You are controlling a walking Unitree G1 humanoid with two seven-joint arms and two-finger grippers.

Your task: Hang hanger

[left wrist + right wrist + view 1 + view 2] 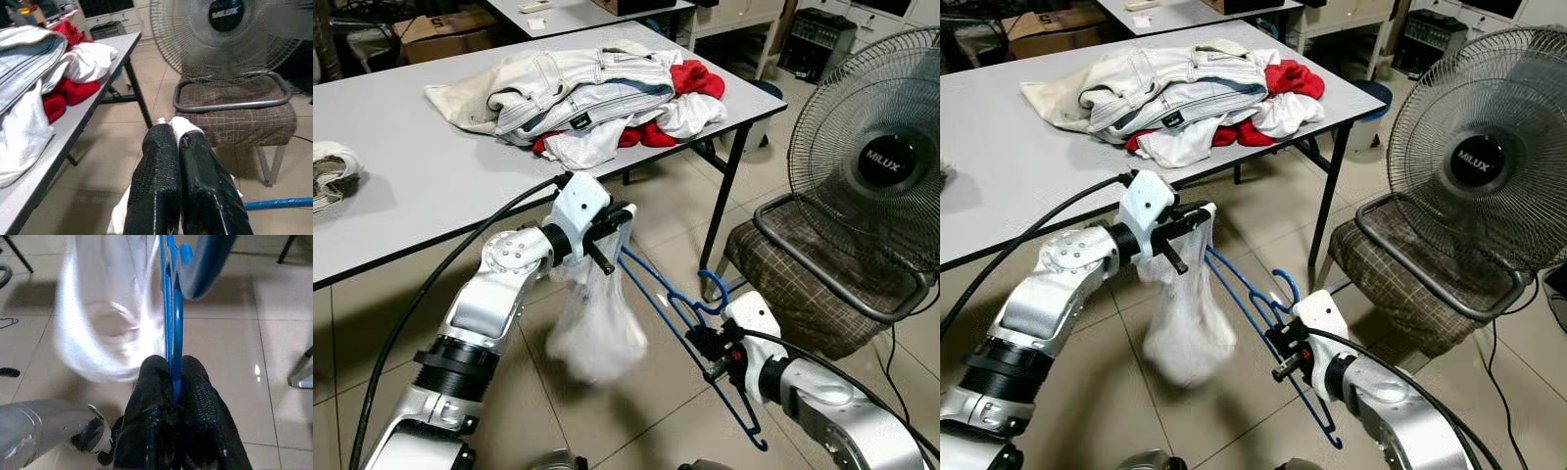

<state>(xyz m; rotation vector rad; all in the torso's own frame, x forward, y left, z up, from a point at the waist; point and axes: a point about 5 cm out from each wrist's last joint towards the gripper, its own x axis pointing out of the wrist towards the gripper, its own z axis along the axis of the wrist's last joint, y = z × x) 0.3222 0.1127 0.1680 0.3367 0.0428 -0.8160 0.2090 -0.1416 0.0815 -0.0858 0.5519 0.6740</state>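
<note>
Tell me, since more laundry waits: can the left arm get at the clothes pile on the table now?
Probably not: the left gripper is shut on a white garment, below the table edge, away from the clothes pile.

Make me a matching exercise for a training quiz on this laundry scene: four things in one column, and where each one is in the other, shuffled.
Things:
1. blue hanger
2. white garment
3. pile of clothes
4. fan

Places:
A. standing on the checked chair
B. lying on the grey table
C. clamped in the right gripper
D. dangling from the left gripper

Pairs: 1-C, 2-D, 3-B, 4-A
</note>
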